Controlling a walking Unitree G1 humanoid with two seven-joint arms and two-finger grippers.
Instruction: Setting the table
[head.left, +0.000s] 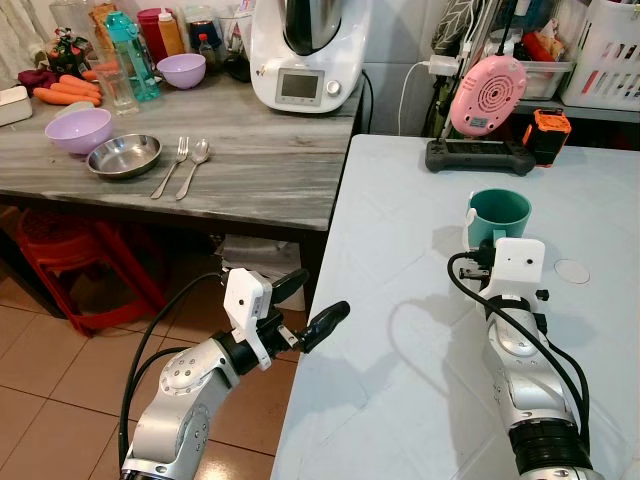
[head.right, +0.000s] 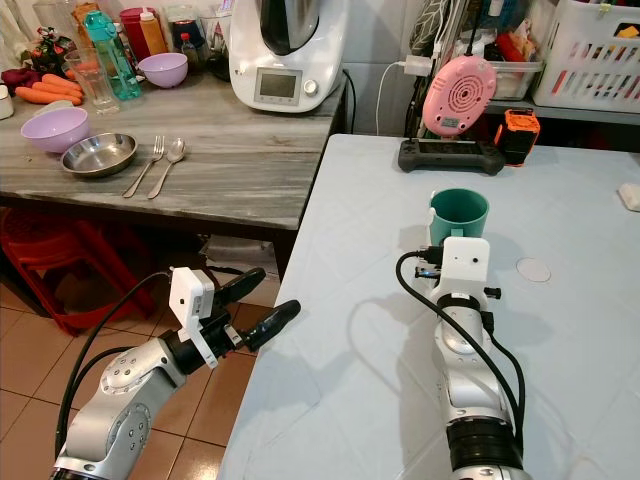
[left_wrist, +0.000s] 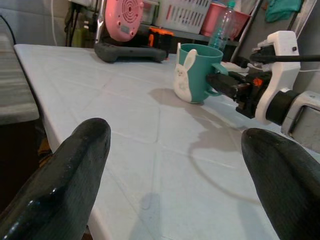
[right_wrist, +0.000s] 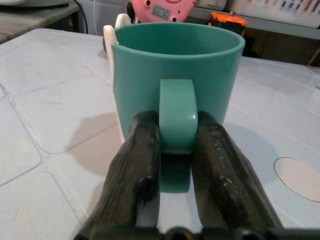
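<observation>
Right wrist view: teal mug (right_wrist: 177, 75), white bunny emblem, upright.

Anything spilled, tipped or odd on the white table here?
Nothing stands out. The mug stands upright on the white table, no spill around it, the right gripper shut on its handle. The left gripper hangs open off the table's edge.

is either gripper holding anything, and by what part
The right gripper pinches the teal mug by its handle. The left gripper is open, holding nothing.
</observation>
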